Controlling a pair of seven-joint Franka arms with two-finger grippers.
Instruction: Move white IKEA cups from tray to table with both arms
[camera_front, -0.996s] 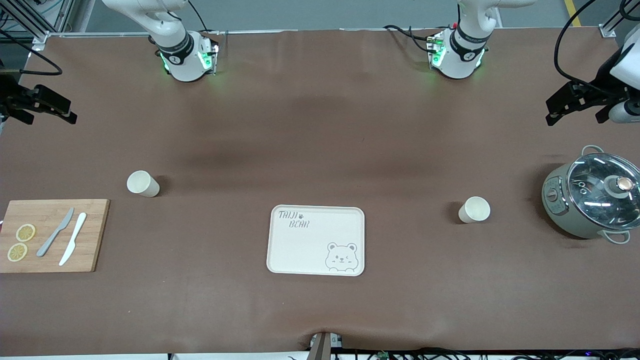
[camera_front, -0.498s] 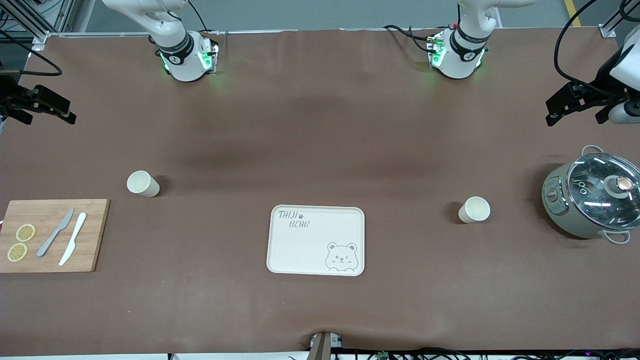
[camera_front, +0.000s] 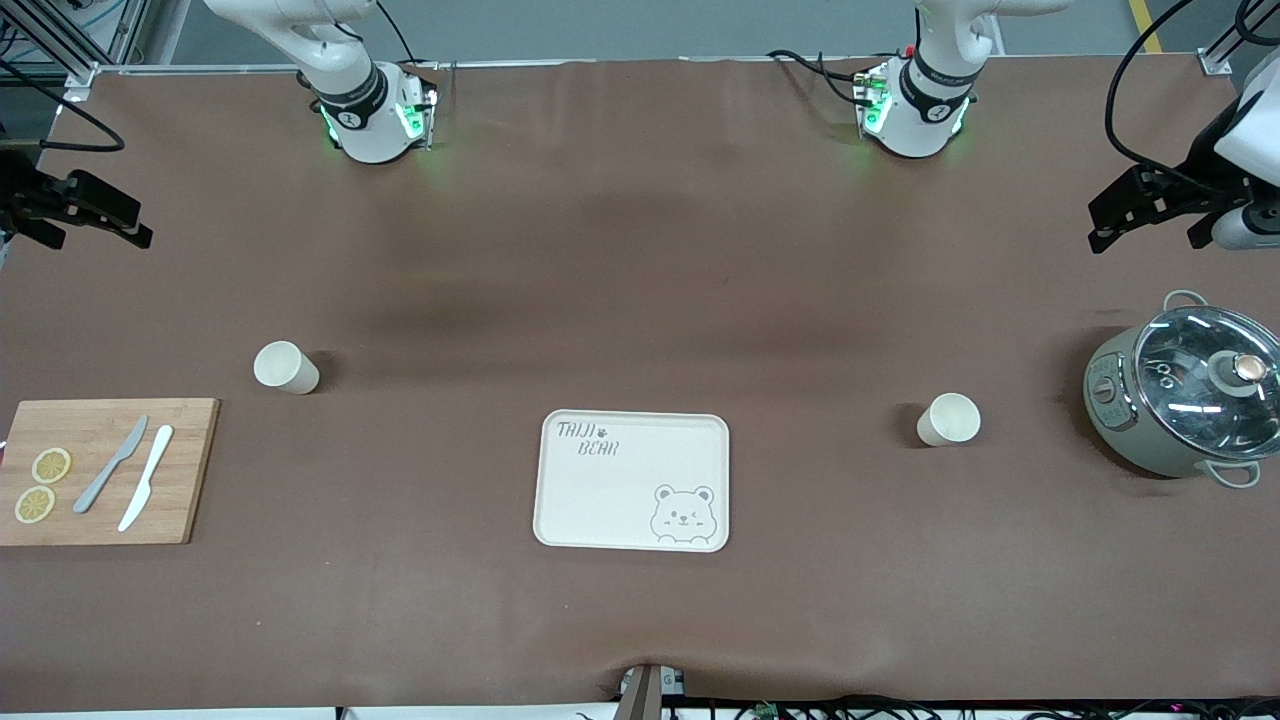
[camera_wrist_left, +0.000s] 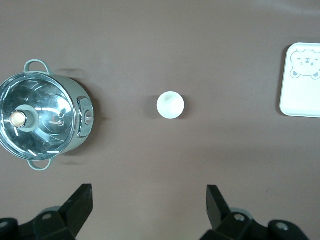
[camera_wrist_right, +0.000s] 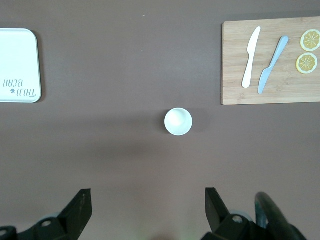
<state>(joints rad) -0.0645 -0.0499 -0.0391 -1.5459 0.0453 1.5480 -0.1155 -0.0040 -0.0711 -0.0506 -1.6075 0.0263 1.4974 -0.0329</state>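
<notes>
Nothing on the desk (camera_front: 640, 250) had shifted since the earlier frames; the two grippers had also held still at the edges of the front view. Both white cups already stood upright on the brown desk, well apart from the tray (camera_front: 632, 480), which lay bare between them. One cup (camera_front: 286, 367) sat toward the right arm's end, near the wooden cutting board (camera_front: 105, 471) with its two knives (camera_front: 128, 475) and lemon slices (camera_front: 43, 484); the other cup (camera_front: 948, 419) sat toward the left arm's end, near the lidded pot (camera_front: 1180, 390). That spread suggested each arm had served its own half of the desk, so the arms never crossed. The right gripper (camera_wrist_right: 145, 212) hung high over its end of the desk, its jaws spread wide and holding nothing, with its cup in sight below. The left gripper (camera_wrist_left: 148, 210) hung likewise over the left arm's end, wide open and empty, above its own cup. Judging by this layout, the task looked finished, and both arms appeared pulled back clear of the cups.
</notes>
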